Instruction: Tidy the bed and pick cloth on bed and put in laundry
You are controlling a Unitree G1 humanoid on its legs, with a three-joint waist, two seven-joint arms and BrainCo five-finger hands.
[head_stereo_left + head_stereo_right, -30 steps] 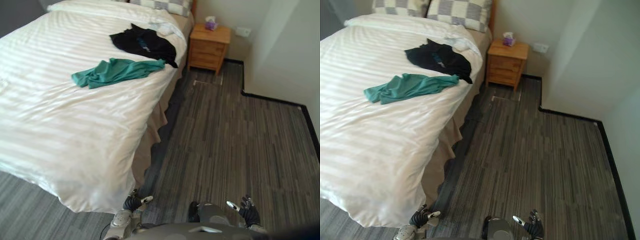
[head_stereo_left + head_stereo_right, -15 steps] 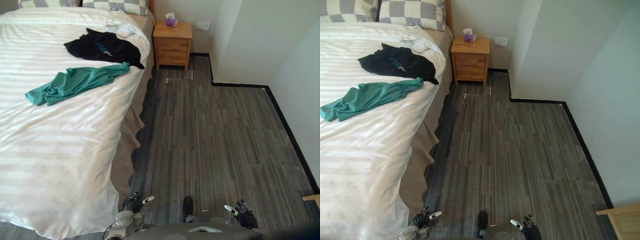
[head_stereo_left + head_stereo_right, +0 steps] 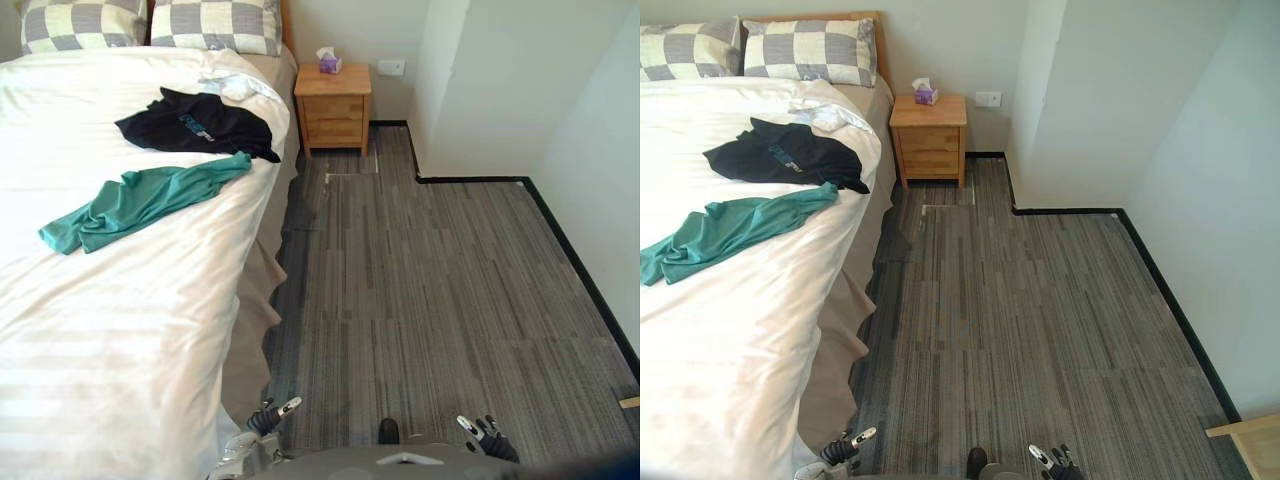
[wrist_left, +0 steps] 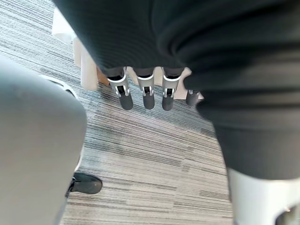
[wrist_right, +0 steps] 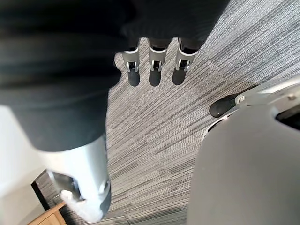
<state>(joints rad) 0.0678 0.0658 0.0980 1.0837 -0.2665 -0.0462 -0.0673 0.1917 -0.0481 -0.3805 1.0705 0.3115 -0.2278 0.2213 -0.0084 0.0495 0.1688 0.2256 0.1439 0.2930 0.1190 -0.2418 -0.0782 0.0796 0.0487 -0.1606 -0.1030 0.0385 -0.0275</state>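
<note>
Left hand (image 3: 262,419) and right hand (image 3: 492,443) dangle open-fingered and empty, far from the teal shirt (image 3: 150,195): soft, light, so I'd grab a bunched middle fold.

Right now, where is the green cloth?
In the left eye view the green cloth lies spread on the white bed, to the robot's left, with the black garment just beyond it, toward the pillows.

Nothing legible anywhere. Pale blue print on the black shirt (image 3: 195,125) lying on the bed (image 3: 120,330), too small and blurred to make out. Purple pattern on the tissue box (image 3: 328,64) atop the nightstand (image 3: 333,110), likewise unreadable as letters or numbers.
</note>
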